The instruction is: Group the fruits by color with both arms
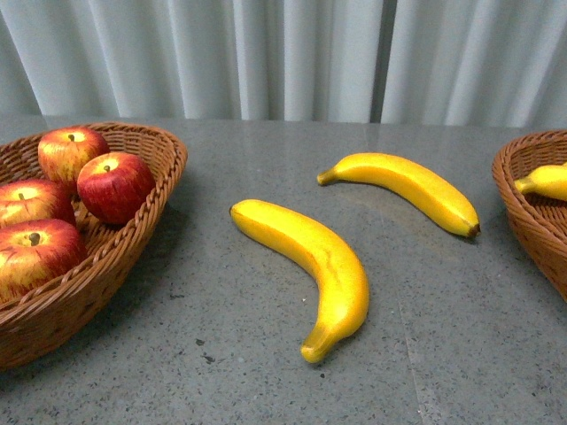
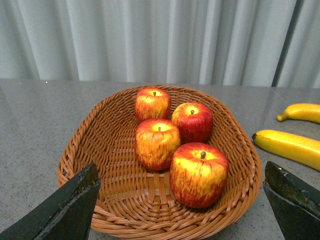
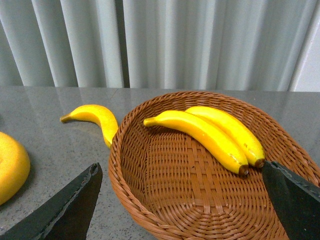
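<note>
Holding left gripper (image 2: 180,170) open over basketed apples (image 2: 157,144), right gripper (image 3: 180,167) open over basketed bananas (image 3: 200,132), leaving two loose bananas (image 1: 310,261) on bench (image 1: 221,354).

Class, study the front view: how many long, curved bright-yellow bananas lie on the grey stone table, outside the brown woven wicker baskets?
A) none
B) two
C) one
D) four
B: in the front view the nearer bright-yellow banana and the farther bright-yellow banana both lie directly on the grey stone table.
</note>
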Robot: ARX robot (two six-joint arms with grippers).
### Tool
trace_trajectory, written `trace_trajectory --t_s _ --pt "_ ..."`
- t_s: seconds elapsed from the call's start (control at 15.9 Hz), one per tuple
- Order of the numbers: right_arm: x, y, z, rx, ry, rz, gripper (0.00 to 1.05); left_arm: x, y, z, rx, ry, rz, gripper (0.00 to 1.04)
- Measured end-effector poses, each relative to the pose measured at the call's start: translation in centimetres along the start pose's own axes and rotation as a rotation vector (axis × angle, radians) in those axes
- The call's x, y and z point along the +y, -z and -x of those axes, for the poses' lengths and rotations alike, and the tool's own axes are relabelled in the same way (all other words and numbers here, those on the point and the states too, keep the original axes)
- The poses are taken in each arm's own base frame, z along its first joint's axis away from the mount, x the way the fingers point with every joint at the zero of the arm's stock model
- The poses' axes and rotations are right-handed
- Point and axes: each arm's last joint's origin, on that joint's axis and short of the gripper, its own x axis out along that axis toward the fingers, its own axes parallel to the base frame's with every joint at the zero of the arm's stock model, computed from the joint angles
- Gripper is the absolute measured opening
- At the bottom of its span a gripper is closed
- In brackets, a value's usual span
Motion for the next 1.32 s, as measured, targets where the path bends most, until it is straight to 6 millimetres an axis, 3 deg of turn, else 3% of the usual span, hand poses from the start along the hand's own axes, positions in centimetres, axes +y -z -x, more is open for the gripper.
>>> trace_trajectory --t_s 0.19,0.25,0.38,0.57,0.69,0.82,0.94,1.07,1.2,1.32 --pt "0.0 -0.1 -0.1 -0.003 -0.025 -0.021 0.98 0.0 0.0 0.0 0.0 0.0 0.0 0.98" --pt "0.2 -0.7 -0.8 -0.024 -0.111 -0.083 0.98 0.0 0.0 0.0 0.0 0.0 0.0 0.98" --pt "0.5 -2.1 -3.8 -0.037 -0.154 -0.116 0.98 0.0 0.0 0.0 0.0 0.0 0.0 0.98" --pt "2.4 -5.5 -10.2 -0.074 -0.235 -0.111 0.98 0.0 0.0 0.0 0.0 0.0 0.0 0.98" --pt "5.1 -6.2 -14.8 0.028 -0.298 -0.103 0.98 0.0 0.0 0.0 0.0 0.0 0.0 0.98" --pt "9.1 -7.4 -19.2 0.128 -0.368 -0.08 0.98 0.0 0.0 0.0 0.0 0.0 0.0 0.98" --pt "13.5 -8.9 -21.7 0.207 -0.441 -0.054 0.98 0.0 0.0 0.0 0.0 0.0 0.0 0.98" --pt "17.9 -9.0 -22.4 0.328 -0.529 0.004 0.98 0.0 0.0 0.0 0.0 0.0 0.0 0.98" --pt "20.8 -7.1 -22.3 0.488 -0.577 0.078 0.98 0.0 0.0 0.0 0.0 0.0 0.0 0.98" --pt "21.5 -4.9 -21.9 0.613 -0.58 0.135 0.98 0.0 0.0 0.0 0.0 0.0 0.0 0.98"
